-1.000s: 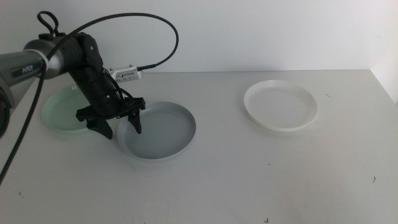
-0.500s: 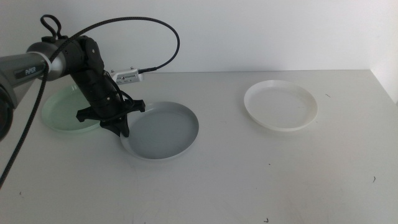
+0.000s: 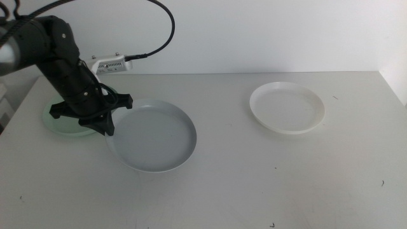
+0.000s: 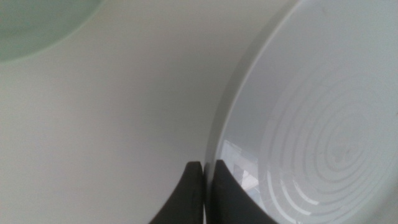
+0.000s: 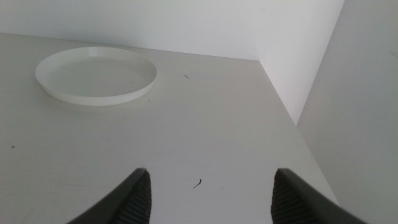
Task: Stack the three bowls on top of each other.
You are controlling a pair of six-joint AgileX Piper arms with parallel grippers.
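One white table [image 3: 254, 184], white wall [image 3: 267, 32]

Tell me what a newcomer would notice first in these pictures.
The left gripper, at the table's left, is shut on the rim of the pale grey bowl, which looks tilted, its gripped edge raised. Right behind it the mint green bowl lies mostly hidden by the arm. The white bowl sits alone far to the right, with the right gripper open, waiting apart from it.
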